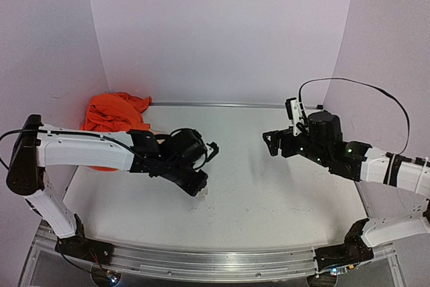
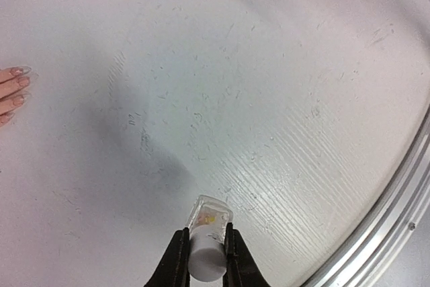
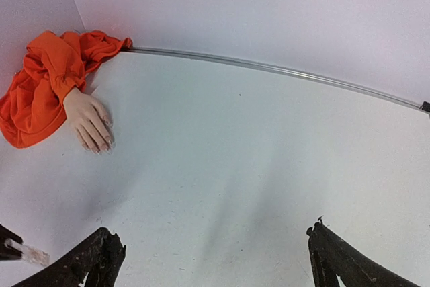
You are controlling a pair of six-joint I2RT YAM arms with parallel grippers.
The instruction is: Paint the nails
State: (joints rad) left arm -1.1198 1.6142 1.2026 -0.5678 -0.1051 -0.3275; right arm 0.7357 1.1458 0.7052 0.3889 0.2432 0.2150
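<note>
The left claw pinches a small clear white-capped bottle. The nails of the pale peach mannequin hand lie at ten o'clock from it. The right claw is spread wide, holding nothing.

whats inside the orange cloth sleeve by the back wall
A small pale peach mannequin hand pokes out of the crumpled orange cloth sleeve; its wrist and whatever lies deeper are covered by folds.

Lab booth: plain white walls, white table, metal rail.
</note>
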